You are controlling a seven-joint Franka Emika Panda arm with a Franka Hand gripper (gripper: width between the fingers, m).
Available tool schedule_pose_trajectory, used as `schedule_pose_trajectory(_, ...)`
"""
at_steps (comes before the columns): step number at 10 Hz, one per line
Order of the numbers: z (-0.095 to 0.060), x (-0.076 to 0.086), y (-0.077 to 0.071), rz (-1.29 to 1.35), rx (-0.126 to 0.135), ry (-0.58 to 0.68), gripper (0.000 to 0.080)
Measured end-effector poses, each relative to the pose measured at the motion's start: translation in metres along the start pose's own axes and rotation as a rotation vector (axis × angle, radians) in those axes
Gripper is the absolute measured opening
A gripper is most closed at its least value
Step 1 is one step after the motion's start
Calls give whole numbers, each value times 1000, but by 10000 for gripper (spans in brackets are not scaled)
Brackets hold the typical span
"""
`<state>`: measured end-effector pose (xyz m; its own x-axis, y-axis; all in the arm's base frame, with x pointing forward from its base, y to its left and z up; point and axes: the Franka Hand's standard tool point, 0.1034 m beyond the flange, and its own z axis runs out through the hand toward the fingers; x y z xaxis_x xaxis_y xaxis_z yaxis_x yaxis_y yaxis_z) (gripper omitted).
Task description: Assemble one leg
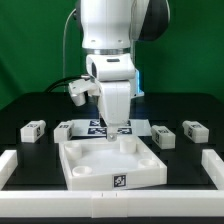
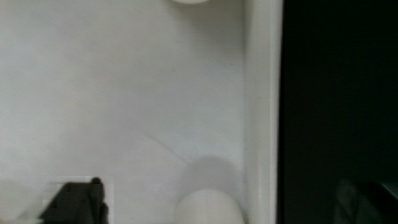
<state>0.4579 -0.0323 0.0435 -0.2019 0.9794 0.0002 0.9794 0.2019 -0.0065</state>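
Note:
Several legs, small white blocks with tags, lie on the black table: two at the exterior view's left and two at its right. My gripper hangs low over the far part of the large white square panel, away from all the legs. In the wrist view my gripper is open and empty, with dark fingertips set wide apart. A rounded white bump of the panel shows between them, untouched. The panel's rim runs beside it.
The marker board lies behind the panel, partly hidden by my arm. White rails stand at the exterior view's left, right and along the front. A green wall closes the back.

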Motion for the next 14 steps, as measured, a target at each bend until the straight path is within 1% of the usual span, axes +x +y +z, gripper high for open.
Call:
schedule_pose_trajectory(1,1,0,-1,-7,2,-1,650)
schedule_pose_trajectory(3,20,1,-16,-71,44,-3,650)
schedule_pose_trajectory(5,29,1,-21,-88,53,-2,650)
schedule_pose_trajectory(6,33,0,-24,-83,63,1,650)
schedule_pose_trajectory(8,35,-1,-24,-76,65,3,648)
schedule_pose_trajectory(9,34,0,-21,-77,63,2,497)
schedule_pose_trajectory(10,35,0,-22,-76,64,2,497)
schedule_pose_trajectory(11,35,0,-22,-76,64,2,279)
schedule_pose_trajectory(12,35,0,-22,-75,64,2,131)
schedule_pose_trajectory(13,35,-1,-22,-75,61,1,131)
schedule_pose_trajectory(14,34,-1,-20,-74,56,1,63)
